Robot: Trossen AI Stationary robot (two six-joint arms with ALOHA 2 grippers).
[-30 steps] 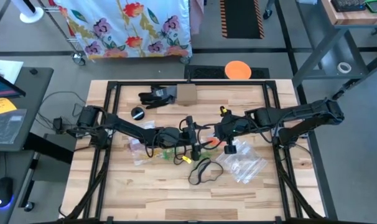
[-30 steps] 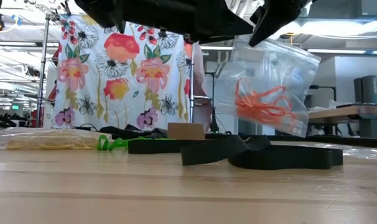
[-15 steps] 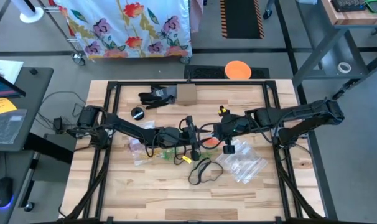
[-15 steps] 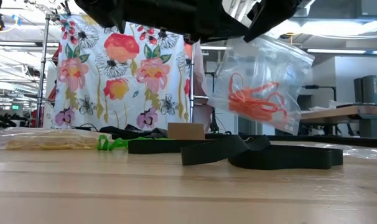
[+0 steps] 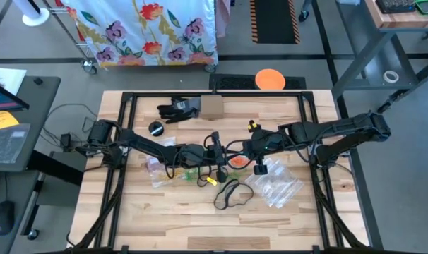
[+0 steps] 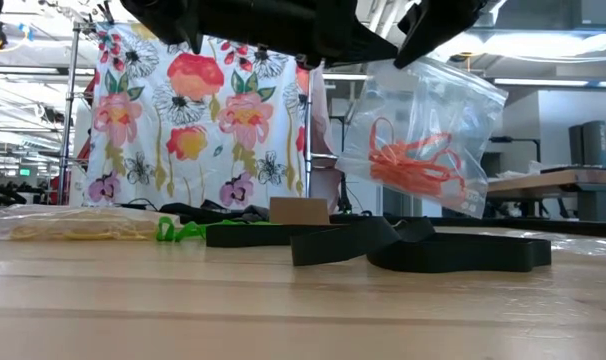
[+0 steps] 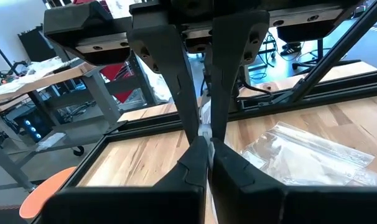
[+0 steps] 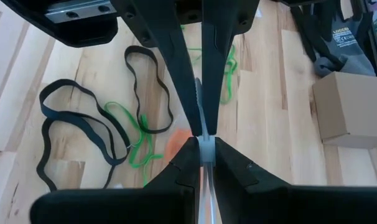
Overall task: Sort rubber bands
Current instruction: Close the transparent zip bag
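2 arms, 2 grippers. 1 hanging clear bag (image 6: 428, 135) of orange rubber bands (image 6: 413, 165) (too tangled to count). 1 bag of yellow bands (image 6: 68, 225) on the table. 1 cardboard box (image 5: 211, 107). 1 orange disc (image 5: 270, 79). 1 dark glove (image 5: 177, 109).

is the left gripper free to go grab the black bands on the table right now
Probably not: the left gripper is shut on the bag of orange bands, which the right gripper also pinches. The black bands lie uncovered.

A robotics lab or workshop is indicated — a wooden tabletop (image 5: 179, 204) framed in black metal rails, a grey concrete floor (image 5: 58, 49), workbenches (image 7: 45, 78) beyond, and a floral cloth (image 5: 147, 28) hung on a wheeled rack.
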